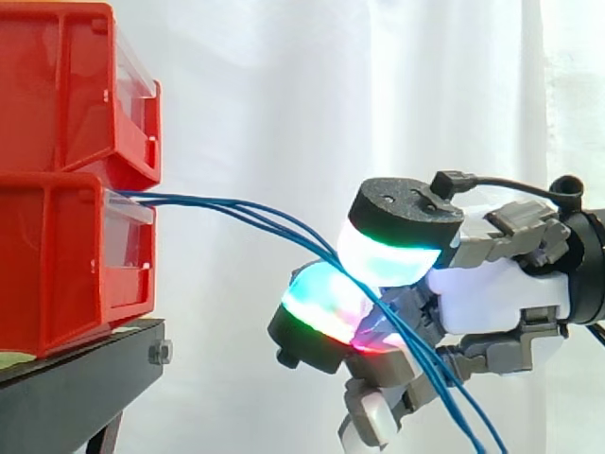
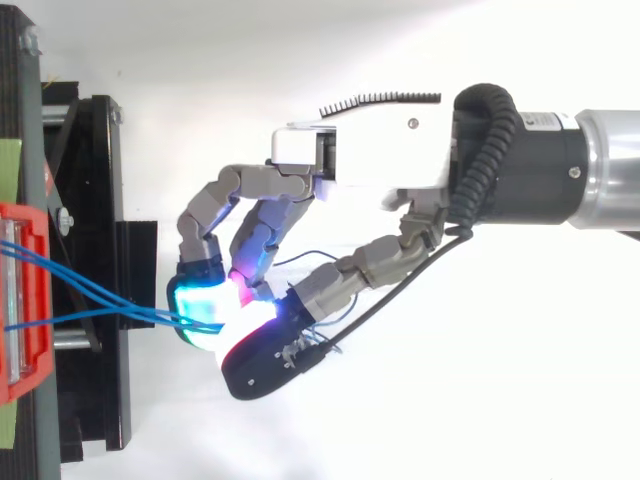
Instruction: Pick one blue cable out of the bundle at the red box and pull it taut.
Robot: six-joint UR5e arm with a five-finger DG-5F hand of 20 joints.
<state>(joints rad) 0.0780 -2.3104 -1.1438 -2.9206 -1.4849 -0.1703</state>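
Hand (image 1: 492, 284) pinched the blue cables (image 1: 255, 216)
The cables left the lower red box (image 1: 57, 255) at 9 o'clock, curved toward 4 o'clock (several strands together), and passed between the curled fingers' glowing pads (image 1: 388, 255).

My hand (image 2: 360, 160) grey and white, pads (image 1: 378, 257) glowing cyan, green, magenta; cables (image 1: 180, 199) at my fingertips blue; bins (image 1: 57, 246) beyond red.

Black stand (image 1: 76, 378) sits out past the fingertips of the hand (image 1: 501, 284), apart from it. Lower red bin (image 1: 66, 265) directly on the stand, upper red bin (image 1: 66, 85) stacked on that one.
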